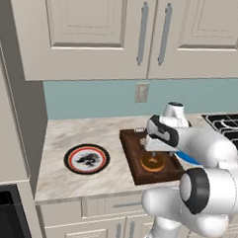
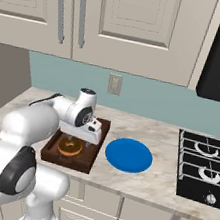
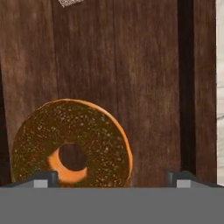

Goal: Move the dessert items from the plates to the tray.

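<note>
Glazed ring doughnut (image 3: 71,143) lies flat on wooden tray (image 1: 131,154) floor, near tray's front end. Gripper (image 3: 113,177) directly above it, jaws spread wide, holding nothing. Doughnut likely light, soft, glaze slippery; any regrasp best across ring, gently. Blue plate (image 2: 129,155) beside tray, bare.

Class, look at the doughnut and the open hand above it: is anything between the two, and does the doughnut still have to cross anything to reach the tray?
Nothing visible lies between the hand and the doughnut. The doughnut already rests on the tray, with nothing left to cross.

Plates on counter (image 1: 61,135) around tray (image 1: 131,163)
</note>
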